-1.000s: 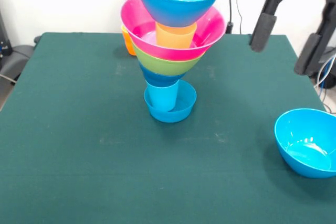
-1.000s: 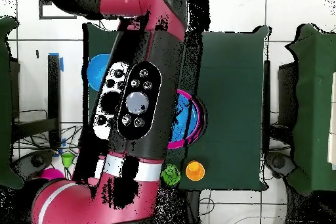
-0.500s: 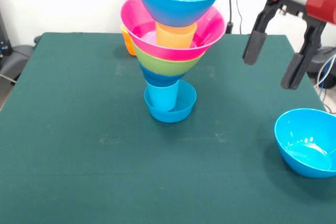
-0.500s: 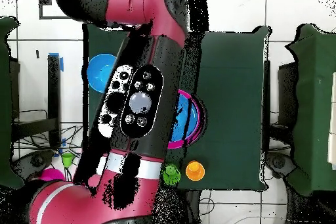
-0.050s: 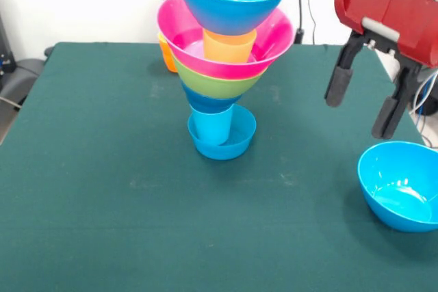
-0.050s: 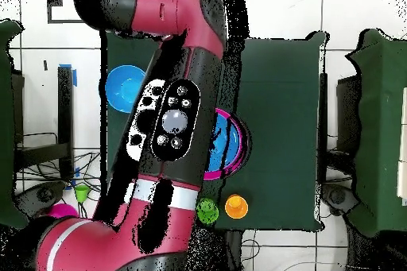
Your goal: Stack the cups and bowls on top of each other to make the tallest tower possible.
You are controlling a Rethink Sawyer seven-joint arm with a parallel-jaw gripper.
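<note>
Green table (image 5: 102,223) unchanged – claw (image 5: 361,109), spread empty, has dropped toward loose blue bowl (image 5: 400,184).

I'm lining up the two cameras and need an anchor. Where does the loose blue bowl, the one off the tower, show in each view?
Front view: the loose blue bowl sits at the right edge, low in the picture, just below the open pincer.
Overhead view: it lies at upper left, beside the arm.
Shared landmark: the pink bowl of the tower.
</note>
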